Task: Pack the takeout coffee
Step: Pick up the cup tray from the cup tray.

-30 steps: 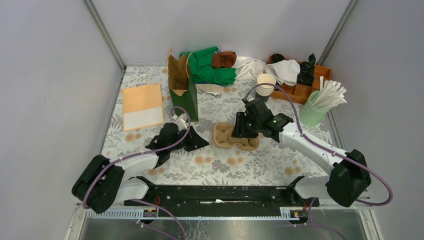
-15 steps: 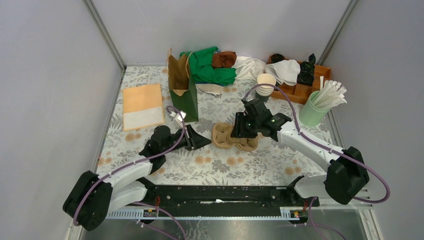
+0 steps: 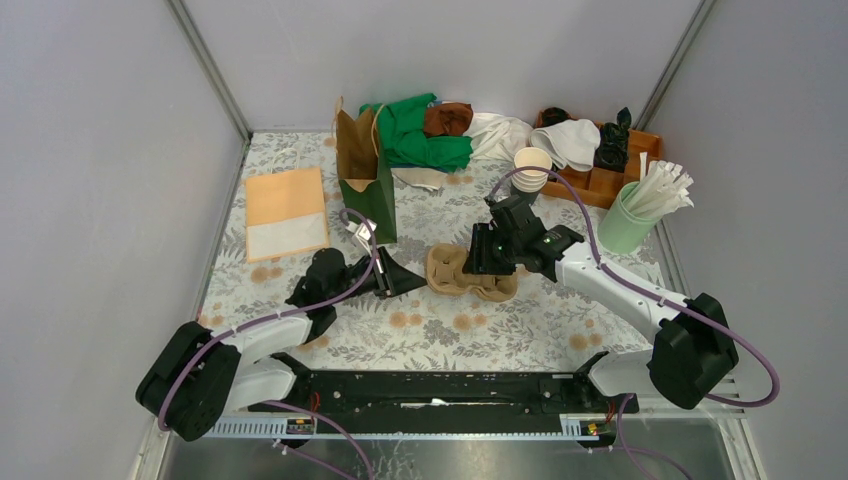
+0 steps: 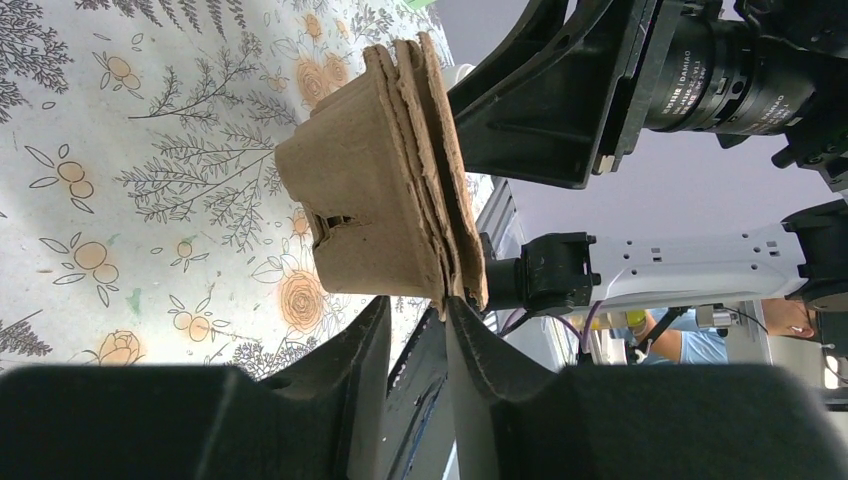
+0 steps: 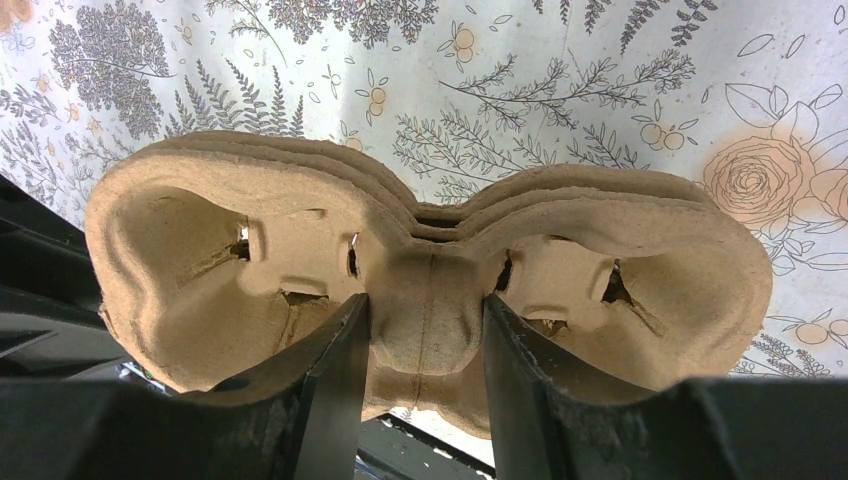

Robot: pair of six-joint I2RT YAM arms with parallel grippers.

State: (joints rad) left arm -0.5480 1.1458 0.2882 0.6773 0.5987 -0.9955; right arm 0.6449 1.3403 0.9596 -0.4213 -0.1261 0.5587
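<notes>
L gripper (image 3: pixel 410 279) has slid a touch right vs half a sec ago, and its tips are now right at the left edge of the carrier (image 3: pixel 452 272). L shoulder has shifted a bit too. R arm: no change, same pose over the carrier.

L wrist cam: fingers narrow, just a slim gap. The carrier's stacked rim sits right at the tips, w/ nothing seen betw them.

R wrist cam: R gripper (image 5: pixel 423 305) straddles the carrier's centre hump, both fingers pressed against it, so it's holding. The carrier looks like several nested together, sat on the floral table (image 3: pixel 440 335).

Coffee: can't pick it out in any view.

Lidless cups (image 3: pixel 531 165) stand at the far side, beyond the R gripper. Green bag (image 3: pixel 370 195) is upright, just beyond the L gripper.
</notes>
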